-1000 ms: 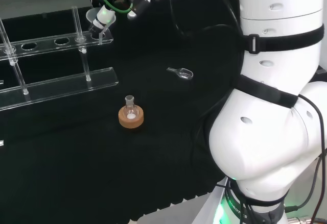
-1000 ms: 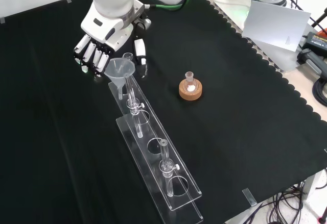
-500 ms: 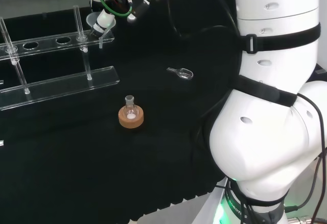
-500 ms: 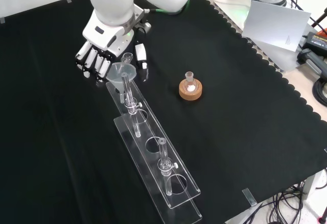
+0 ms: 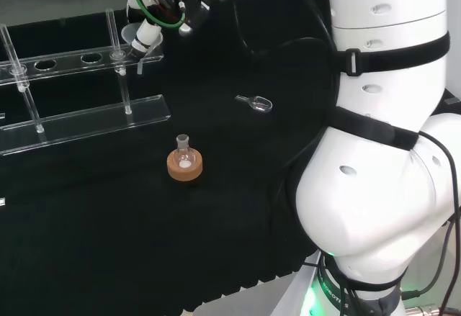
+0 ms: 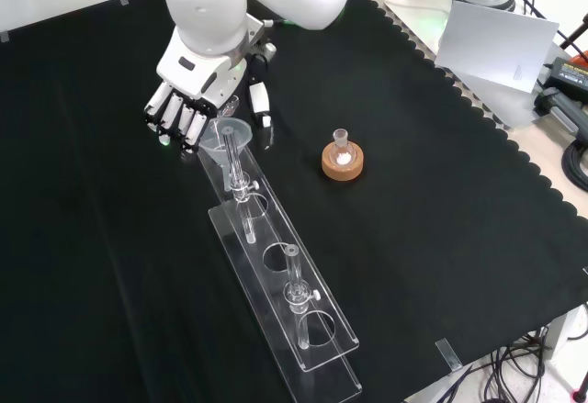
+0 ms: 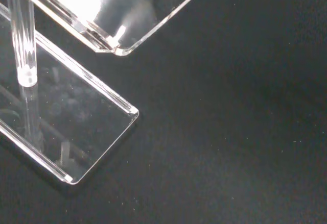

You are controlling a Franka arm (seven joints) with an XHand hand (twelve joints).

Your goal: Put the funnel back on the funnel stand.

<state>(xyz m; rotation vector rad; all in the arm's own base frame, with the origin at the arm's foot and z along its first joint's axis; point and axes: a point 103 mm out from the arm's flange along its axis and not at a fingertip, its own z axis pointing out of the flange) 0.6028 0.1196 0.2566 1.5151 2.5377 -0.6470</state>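
In the front view, left to right: the black and white robot hand [image 6: 197,100] hung with fingers straight and relaxed, holding nothing, just beside the clear cone-shaped plastic funnel [image 6: 229,135]. The funnel sat in the end hole of the long clear acrylic funnel stand [image 6: 303,330]. A small glass flask on a cork ring [image 6: 342,159] stood farther right. Withdrawing well probably meant lifting straight away without brushing the funnel's rim.
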